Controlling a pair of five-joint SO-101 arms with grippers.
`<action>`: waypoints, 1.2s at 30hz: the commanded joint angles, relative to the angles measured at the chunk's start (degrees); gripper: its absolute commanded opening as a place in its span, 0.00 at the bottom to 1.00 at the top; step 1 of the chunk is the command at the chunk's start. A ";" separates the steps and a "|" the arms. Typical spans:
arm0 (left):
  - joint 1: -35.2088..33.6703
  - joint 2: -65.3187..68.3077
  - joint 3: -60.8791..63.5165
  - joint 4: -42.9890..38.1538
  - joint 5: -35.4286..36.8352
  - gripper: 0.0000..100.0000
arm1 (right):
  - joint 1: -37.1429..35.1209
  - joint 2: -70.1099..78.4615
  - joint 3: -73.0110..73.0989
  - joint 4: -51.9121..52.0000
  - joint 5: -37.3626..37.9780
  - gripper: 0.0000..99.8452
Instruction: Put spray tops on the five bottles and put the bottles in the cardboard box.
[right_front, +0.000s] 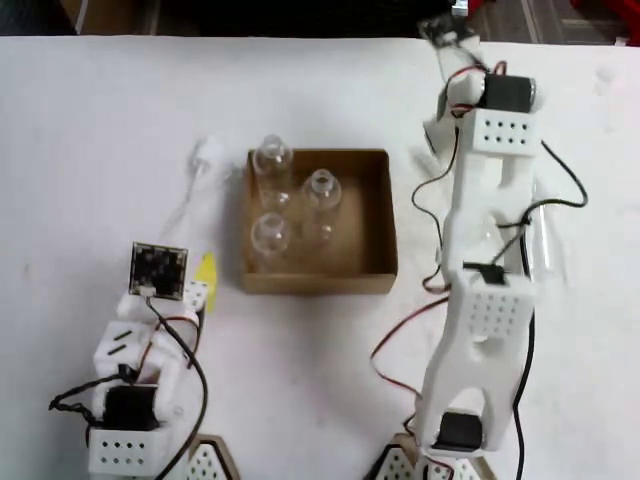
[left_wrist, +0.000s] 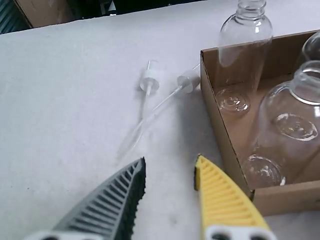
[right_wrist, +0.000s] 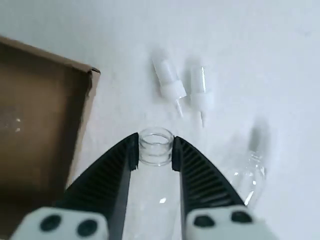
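The cardboard box (right_front: 375, 215) sits mid-table with three clear, capless bottles (right_front: 272, 160) standing in it. My left gripper (left_wrist: 170, 162) is open just left of the box (left_wrist: 215, 100), grey and yellow fingers apart over bare table. Two spray tops (left_wrist: 149, 80) with long tubes lie beyond it by the box's far left corner. My right gripper (right_wrist: 155, 150) is shut on the neck of a clear capless bottle (right_wrist: 156, 140). Beyond that bottle lie two more spray tops (right_wrist: 167, 82), and another clear bottle (right_wrist: 247, 170) lies beside them.
The right arm (right_front: 490, 200) stretches along the box's right side toward the far table edge. A clear bottle (right_front: 540, 235) lies on the table to the right of that arm. Dark floor runs behind the far edge.
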 joint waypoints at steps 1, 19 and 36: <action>0.66 -0.66 -0.26 -0.62 -0.62 0.16 | -2.86 -16.92 9.23 1.63 -6.95 0.01; 0.66 -0.66 -0.26 -0.26 -0.62 0.16 | -11.82 -68.79 65.76 -27.74 -7.74 0.01; 0.66 -0.66 -0.26 -0.35 -0.62 0.16 | -9.98 -74.42 106.81 -94.02 -25.76 0.01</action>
